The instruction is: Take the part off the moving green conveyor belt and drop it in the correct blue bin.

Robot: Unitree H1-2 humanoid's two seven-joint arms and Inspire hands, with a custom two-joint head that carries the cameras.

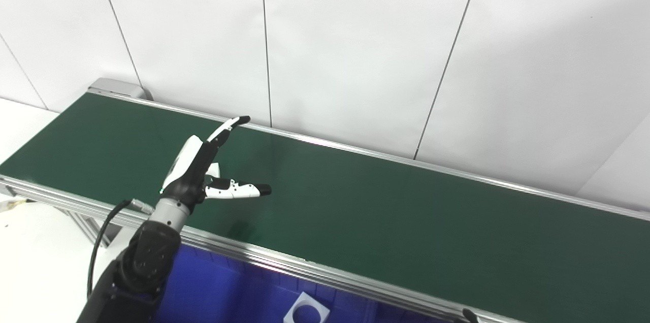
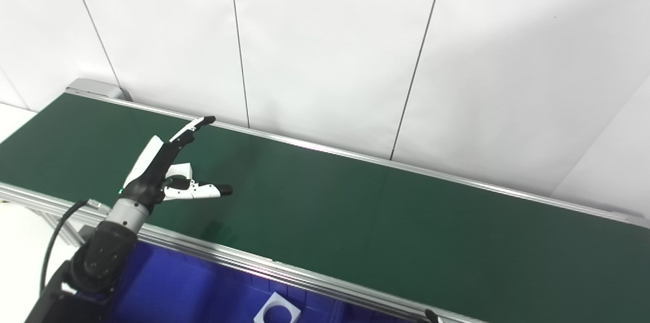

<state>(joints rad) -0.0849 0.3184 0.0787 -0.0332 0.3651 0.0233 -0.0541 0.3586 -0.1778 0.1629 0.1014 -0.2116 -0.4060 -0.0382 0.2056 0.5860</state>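
Note:
The green conveyor belt (image 1: pixel 386 211) runs from far left to near right. My left hand (image 1: pixel 203 168) hovers over its left part, open, with the fingers stretched up and away and the thumb pointing right. A small white part (image 2: pixel 181 169) lies on the belt just behind the palm, between fingers and thumb, mostly hidden by the hand. I cannot tell whether the hand touches it. Only a dark tip, probably of my right hand (image 1: pixel 469 316), shows at the bottom edge.
A blue bin (image 1: pixel 238 292) sits below the belt's near aluminium rail (image 1: pixel 284 262); a white square piece with a round hole (image 1: pixel 306 311) lies in it. A white panelled wall stands right behind the belt. A black cable (image 1: pixel 101 241) loops beside my left forearm.

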